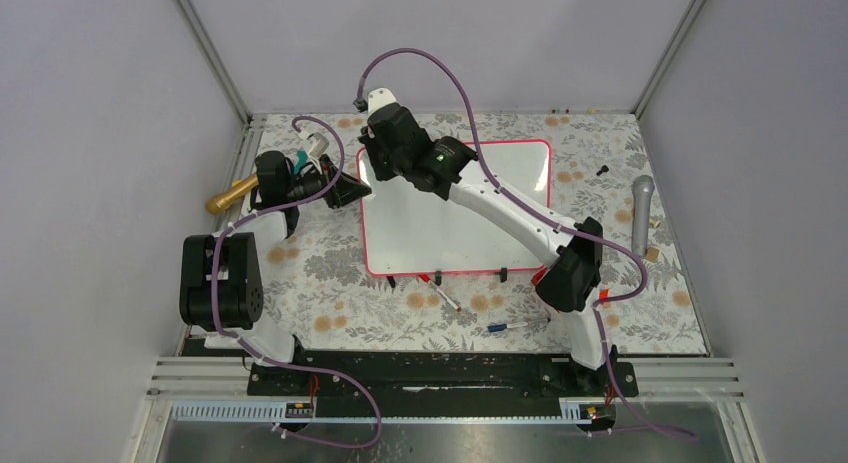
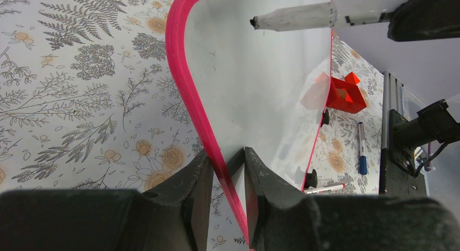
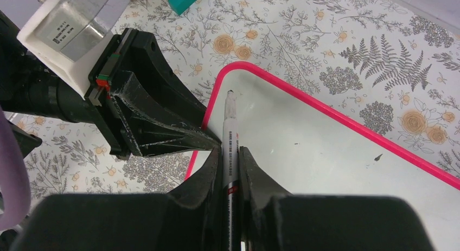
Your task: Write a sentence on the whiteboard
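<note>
The whiteboard (image 1: 455, 233), glossy white with a pink-red frame, is held up at a tilt above the flowered tablecloth. Its visible surface is blank and no sentence shows on it. My left gripper (image 1: 352, 191) is at the board's left edge. In the left wrist view (image 2: 225, 156) its jaws are closed over the pink frame (image 2: 187, 83). My right gripper (image 1: 378, 155) is over the board's far-left corner, shut on a white marker (image 3: 230, 121). The marker's black tip points at the rounded corner (image 3: 238, 66). The marker also shows in the left wrist view (image 2: 304, 17).
Three black clips (image 1: 438, 278) sit on the board's near edge. A red-capped pen (image 1: 446, 301), a blue pen (image 1: 510, 326) and an orange-red holder (image 2: 344, 94) lie near that edge. A gold object (image 1: 232, 193) is at the left, a grey microphone (image 1: 641, 213) at the right.
</note>
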Robot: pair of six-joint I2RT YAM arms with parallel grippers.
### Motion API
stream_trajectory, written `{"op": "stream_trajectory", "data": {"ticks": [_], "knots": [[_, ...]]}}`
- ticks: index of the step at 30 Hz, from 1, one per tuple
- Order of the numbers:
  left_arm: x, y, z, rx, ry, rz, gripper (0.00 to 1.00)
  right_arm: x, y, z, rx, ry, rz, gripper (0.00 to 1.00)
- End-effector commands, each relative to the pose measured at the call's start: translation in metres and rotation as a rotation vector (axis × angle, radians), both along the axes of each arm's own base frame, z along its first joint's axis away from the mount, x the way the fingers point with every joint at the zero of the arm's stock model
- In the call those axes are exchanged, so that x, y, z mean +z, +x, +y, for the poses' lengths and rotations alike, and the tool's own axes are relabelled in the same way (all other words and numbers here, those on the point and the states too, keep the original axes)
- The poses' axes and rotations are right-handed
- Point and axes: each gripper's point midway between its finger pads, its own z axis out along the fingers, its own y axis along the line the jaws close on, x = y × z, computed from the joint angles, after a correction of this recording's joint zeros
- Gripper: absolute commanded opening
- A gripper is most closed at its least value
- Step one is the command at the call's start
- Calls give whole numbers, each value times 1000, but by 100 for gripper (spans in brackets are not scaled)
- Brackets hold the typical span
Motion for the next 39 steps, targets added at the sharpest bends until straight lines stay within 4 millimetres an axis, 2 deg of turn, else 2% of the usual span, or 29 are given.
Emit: {"op": "stream_trajectory", "data": {"ticks": [1,26,39], "knots": [[12,3,-4,-7,27,-117,13,12,1,1,-15,-10,-38,0],[11,2,-4,-9,30,-115,13,1,7,2,-33,-40,-36,0],[12,2,-5,-13,31,-118,14,-4,10,-7,-68,-79,-41,0]]}}
